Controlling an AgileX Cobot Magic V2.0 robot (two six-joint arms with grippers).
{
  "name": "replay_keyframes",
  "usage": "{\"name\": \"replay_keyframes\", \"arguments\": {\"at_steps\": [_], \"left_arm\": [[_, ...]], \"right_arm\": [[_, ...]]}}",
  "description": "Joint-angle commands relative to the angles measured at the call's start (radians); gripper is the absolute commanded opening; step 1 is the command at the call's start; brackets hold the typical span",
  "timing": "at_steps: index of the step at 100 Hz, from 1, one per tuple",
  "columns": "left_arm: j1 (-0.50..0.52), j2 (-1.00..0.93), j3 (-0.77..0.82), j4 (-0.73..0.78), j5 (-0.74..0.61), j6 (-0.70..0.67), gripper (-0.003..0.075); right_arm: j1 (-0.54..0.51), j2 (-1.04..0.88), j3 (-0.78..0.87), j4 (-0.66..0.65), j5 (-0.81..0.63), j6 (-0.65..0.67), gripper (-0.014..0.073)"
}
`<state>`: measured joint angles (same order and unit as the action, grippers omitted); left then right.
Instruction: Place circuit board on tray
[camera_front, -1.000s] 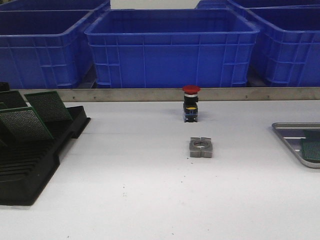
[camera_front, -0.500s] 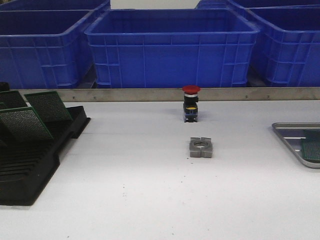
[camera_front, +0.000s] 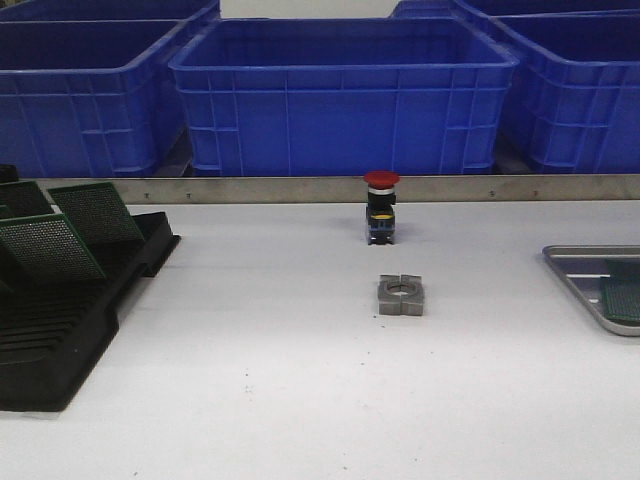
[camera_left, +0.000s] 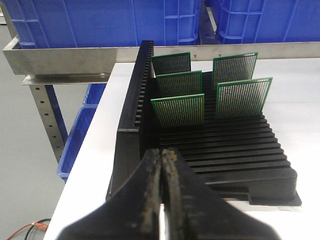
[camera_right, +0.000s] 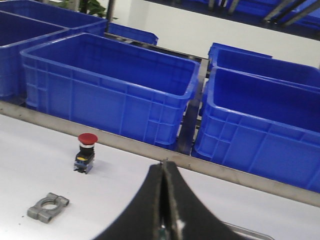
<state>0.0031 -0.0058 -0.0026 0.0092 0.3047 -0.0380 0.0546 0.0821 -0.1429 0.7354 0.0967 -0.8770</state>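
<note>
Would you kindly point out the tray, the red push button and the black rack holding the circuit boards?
tray (camera_front: 568, 262), front view, on its bare ridged base near the left end.
red push button (camera_front: 381, 179), front view, on its red cap.
black rack (camera_left: 235, 145), left wrist view, on its empty slotted ribs.

Big blue plastic crates (camera_front: 343, 95) sit behind a red-topped push button (camera_front: 381, 207) and a small grey metal clamp block (camera_front: 401, 296).

The tray (camera_front: 575, 262) is smooth grey metal, the crates (camera_front: 344, 95) are shiny blue plastic, the rack (camera_left: 220, 145) is dull black plastic, the table (camera_front: 300, 390) looks white and matt, and the little clamp (camera_front: 401, 295) is rough grey metal.
</note>
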Motion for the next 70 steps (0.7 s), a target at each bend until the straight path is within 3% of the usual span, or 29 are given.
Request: {"name": "replay_keyframes", "arguments": {"at_steps": [1,13,24,36,43,70], "left_arm": [[-0.007,-0.03,0.029,-0.009,-0.08,-0.011,-0.0017],[-0.007,-0.03,0.029,-0.009,-0.08,-0.011,-0.0017],[-0.007,-0.03,0.029,-0.009,-0.08,-0.011,-0.0017],[-0.007,-0.03,0.029,-0.009,-0.08,-0.011,-0.0017],[-0.007,-0.03,0.029,-0.009,-0.08,-0.011,-0.0017],[-0.007,-0.03,0.029,-0.009,-0.08,-0.011,-0.0017]], "right_arm": [[-0.021,0.011,0.012,-0.041,-0.116,0.058,-0.006],[-0.067,-0.001,0.089,-0.313,-0.137,0.306,-0.006],[-0.128,-0.071,0.178,-0.556,-0.201,0.633,-0.006],[-0.18,-0.111,0.173,-0.793,-0.083,0.899,-0.006],[-0.182,-0.111,0.173,-0.847,-0.073,0.946,-0.006],[-0.182,-0.111,0.173,-0.849,-0.08,0.947,-0.006]]}}
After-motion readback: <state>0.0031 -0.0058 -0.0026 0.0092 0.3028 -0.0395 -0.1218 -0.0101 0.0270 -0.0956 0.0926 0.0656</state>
